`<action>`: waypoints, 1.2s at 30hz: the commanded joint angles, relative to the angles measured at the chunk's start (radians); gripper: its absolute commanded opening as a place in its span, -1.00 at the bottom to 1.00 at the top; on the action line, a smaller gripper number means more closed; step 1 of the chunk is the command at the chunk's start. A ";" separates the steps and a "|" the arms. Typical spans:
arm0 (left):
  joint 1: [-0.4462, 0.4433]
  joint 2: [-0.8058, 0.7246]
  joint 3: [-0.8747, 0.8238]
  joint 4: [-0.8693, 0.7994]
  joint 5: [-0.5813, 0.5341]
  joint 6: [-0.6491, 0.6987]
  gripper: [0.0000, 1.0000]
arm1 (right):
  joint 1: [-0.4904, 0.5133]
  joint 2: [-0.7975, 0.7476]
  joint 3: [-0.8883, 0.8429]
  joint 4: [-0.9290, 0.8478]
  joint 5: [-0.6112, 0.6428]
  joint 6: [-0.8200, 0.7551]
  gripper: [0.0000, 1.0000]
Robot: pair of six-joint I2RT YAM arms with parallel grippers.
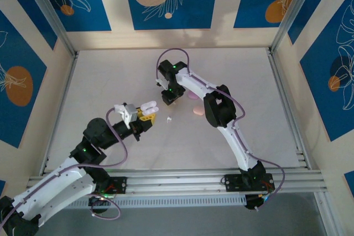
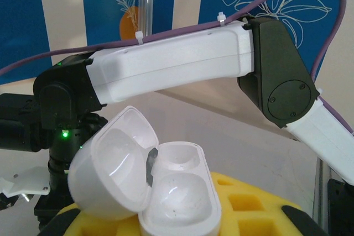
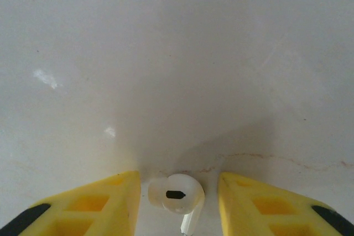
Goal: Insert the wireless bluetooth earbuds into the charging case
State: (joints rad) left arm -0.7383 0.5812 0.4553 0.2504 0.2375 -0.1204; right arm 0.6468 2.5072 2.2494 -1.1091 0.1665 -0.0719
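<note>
A white charging case (image 2: 180, 194) is held off the table with my left gripper (image 2: 166, 222) shut on it between yellow fingers (image 2: 251, 205). Its lid (image 2: 113, 167) is swung open to the left and both sockets are empty. From above, the case (image 1: 148, 105) and left gripper (image 1: 141, 115) sit left of centre. A white earbud (image 3: 176, 194) lies on the table between the open yellow fingers (image 3: 97, 205) of my right gripper (image 3: 178, 205), with a small gap on each side. The right gripper (image 1: 168, 98) points down near the table's middle. Another white earbud (image 1: 168, 119) lies loose on the table.
A pale pink pebble-like case (image 1: 197, 113) lies just right of the right gripper, and another pinkish thing (image 1: 192, 95) shows beside the arm. The right arm's forearm (image 2: 182, 64) crosses close behind the held case. Aluminium rails (image 1: 177, 179) line the near edge.
</note>
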 commanded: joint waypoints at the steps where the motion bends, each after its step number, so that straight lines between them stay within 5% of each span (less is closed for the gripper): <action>1: -0.006 -0.003 0.023 0.016 0.000 0.010 -0.72 | 0.010 0.035 0.023 -0.033 -0.005 -0.006 -0.23; 11: -0.007 0.008 0.022 0.019 -0.003 -0.007 -0.71 | 0.022 -0.057 -0.029 -0.060 0.055 0.157 -0.38; 25: -0.007 0.016 0.016 0.023 -0.001 -0.055 -0.71 | 0.061 -0.445 -0.601 0.076 0.065 0.577 -0.39; 36: -0.006 0.033 0.013 0.043 0.006 -0.078 -0.71 | 0.135 -0.552 -0.859 0.168 0.050 0.774 -0.38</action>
State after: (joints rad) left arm -0.7380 0.6170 0.4553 0.2493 0.2375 -0.1814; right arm 0.7738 1.9888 1.4231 -0.9714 0.2314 0.6163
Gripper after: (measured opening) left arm 0.212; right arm 0.309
